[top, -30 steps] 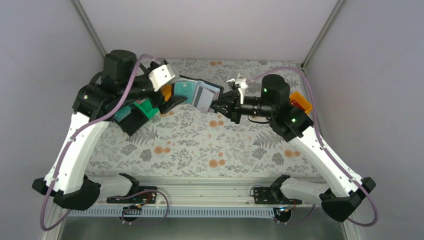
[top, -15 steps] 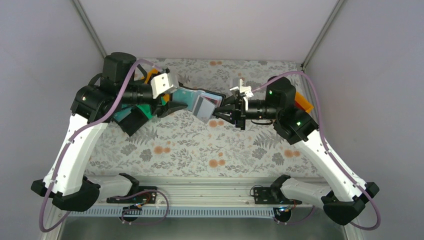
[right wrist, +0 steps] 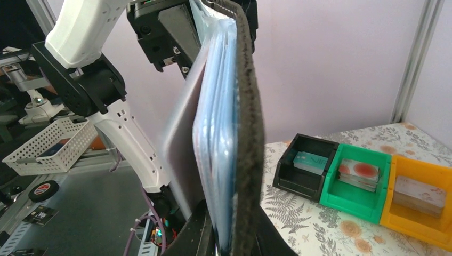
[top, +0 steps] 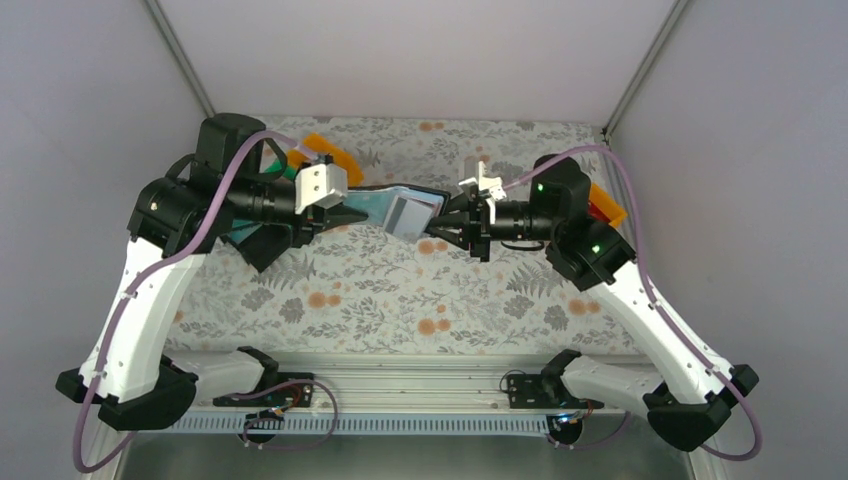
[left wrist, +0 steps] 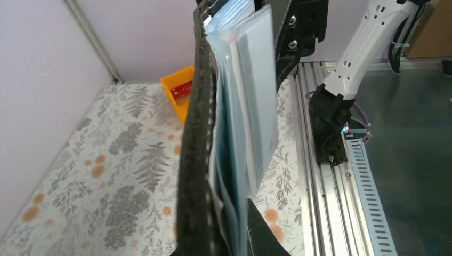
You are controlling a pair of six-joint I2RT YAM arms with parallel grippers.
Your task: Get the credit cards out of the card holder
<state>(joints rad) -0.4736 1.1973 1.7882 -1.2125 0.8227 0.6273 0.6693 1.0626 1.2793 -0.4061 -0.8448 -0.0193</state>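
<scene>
On the left of the bench (top: pixel 400 300), a black tray (right wrist: pixel 304 165), a green tray (right wrist: pixel 354 178) and an orange tray (right wrist: pixel 421 200) stand touching in a row, each with something flat lying in it. The left arm reaches over them.

The left claw (top: pixel 348 213) is pressed together on the left end of the card holder (top: pixel 395 198). I cannot tell whether its tips bite the black cover, a card, or both.

The holder hangs in the air between the two arms, above the back half of the bench, with its glossy bluish inside turned up. The credit cards (top: pixel 410 215) sit in its pockets (from either wrist they show only as pale, bluish layers edge-on against the dark cover), and a pale one shows near the right end.

The right claw (top: pixel 438 228) pinches the holder's right end, one finger on each face.

Further right, behind the right arm, a second orange tray (left wrist: pixel 178 93) stands by the wall with something red in it.
</scene>
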